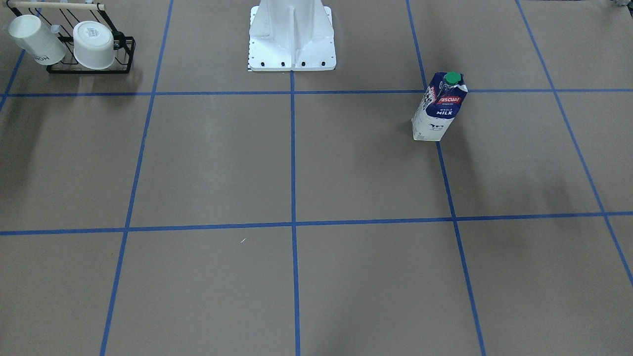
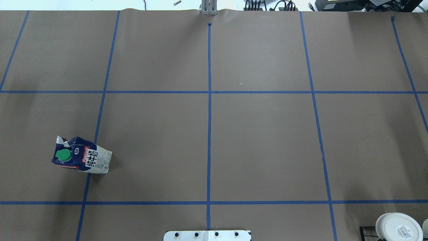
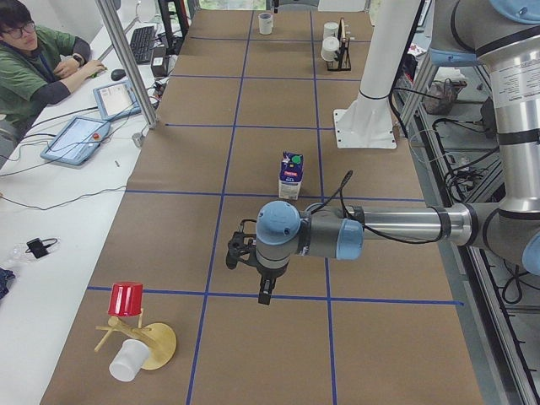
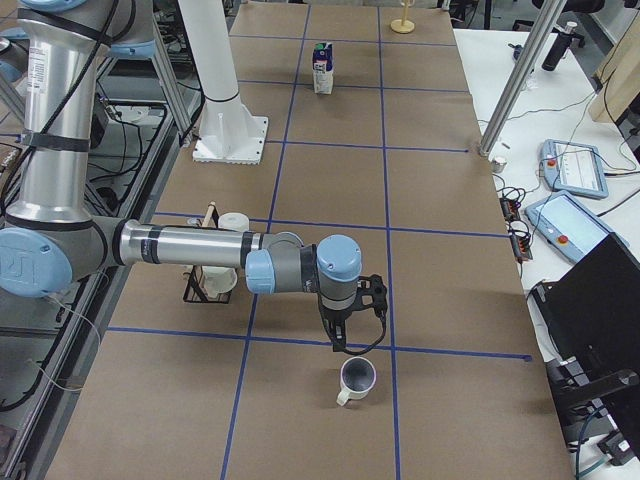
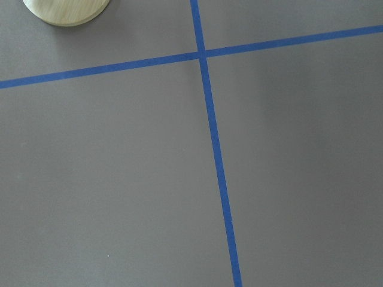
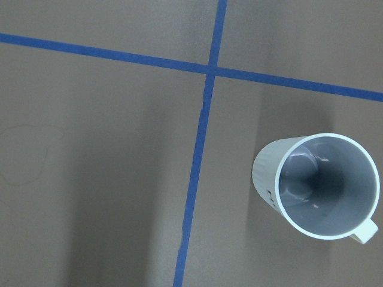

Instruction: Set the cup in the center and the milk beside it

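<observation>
1. The cup (image 4: 357,378) stands upright on the desk (image 4: 450,250) near a blue tape crossing (image 6: 209,70). It is close to the right hand (image 4: 340,346) but apart from it.
2. The milk (image 1: 439,106) stands upright on the robot's left side, well apart from the cup.
3. The left hand (image 3: 263,295) hangs over the desk; how far either hand is open cannot be told.

White cup (image 6: 317,186) and navy milk (image 1: 438,110) stand upright, well apart.

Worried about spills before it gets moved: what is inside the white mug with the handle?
The cup looks empty: only its grey inner wall and bottom show. Part of the bottom lies in shadow.
</observation>
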### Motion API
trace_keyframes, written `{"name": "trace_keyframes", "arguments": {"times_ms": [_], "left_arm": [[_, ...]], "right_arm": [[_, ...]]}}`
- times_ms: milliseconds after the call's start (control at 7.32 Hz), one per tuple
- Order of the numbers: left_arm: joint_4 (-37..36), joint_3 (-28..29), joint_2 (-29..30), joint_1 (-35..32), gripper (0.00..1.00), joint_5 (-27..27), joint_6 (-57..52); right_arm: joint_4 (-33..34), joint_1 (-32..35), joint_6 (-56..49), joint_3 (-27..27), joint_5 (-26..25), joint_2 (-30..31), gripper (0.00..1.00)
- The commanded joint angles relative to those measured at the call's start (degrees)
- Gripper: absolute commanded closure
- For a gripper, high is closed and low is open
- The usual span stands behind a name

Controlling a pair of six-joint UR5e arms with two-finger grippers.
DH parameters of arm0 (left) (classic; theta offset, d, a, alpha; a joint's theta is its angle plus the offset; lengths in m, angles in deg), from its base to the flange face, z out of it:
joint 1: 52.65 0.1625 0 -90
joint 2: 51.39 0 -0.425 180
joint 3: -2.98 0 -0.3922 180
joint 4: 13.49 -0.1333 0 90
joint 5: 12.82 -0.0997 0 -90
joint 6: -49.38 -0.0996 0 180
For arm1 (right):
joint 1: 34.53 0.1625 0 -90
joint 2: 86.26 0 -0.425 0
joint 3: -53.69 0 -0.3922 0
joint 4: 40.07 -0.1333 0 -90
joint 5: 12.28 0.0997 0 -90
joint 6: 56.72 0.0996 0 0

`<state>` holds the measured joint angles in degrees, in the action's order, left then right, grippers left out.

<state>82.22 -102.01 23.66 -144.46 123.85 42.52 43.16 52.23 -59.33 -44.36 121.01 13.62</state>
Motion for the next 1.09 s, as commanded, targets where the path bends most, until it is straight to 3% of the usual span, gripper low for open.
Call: {"name": "trace_keyframes", "arguments": {"times_ms": [0,273,410,547,683,957], "left_arm": [[0.0,-1.9,0.5,-0.1,0.02,0.0,0.0],[2.1,-4.6,1.9,-0.1,0.02,0.1,0.3],[7.0,-3.7,2.6,-0.1,0.02,0.3,0.3],[15.9,-0.8,4.6,-0.1,0.02,0.2,0.6],[18.2,2.9,7.3,0.0,0.02,0.2,2.3],[19.0,3.0,7.2,-0.1,0.02,0.4,6.6]], "right_arm": [[-0.9,0.0,-0.1,-1.1,-0.2,-0.4,0.0],[-13.6,0.1,0.0,-0.2,-0.4,0.2,0.0],[-17.1,0.1,0.1,0.8,-1.4,-0.7,0.0],[-17.2,0.1,0.2,1.9,-1.5,-1.5,0.0],[-17.3,0.1,0.0,2.6,-1.3,-0.9,0.0],[-17.6,-0.1,0.0,4.2,-2.6,-1.5,0.0]]}}
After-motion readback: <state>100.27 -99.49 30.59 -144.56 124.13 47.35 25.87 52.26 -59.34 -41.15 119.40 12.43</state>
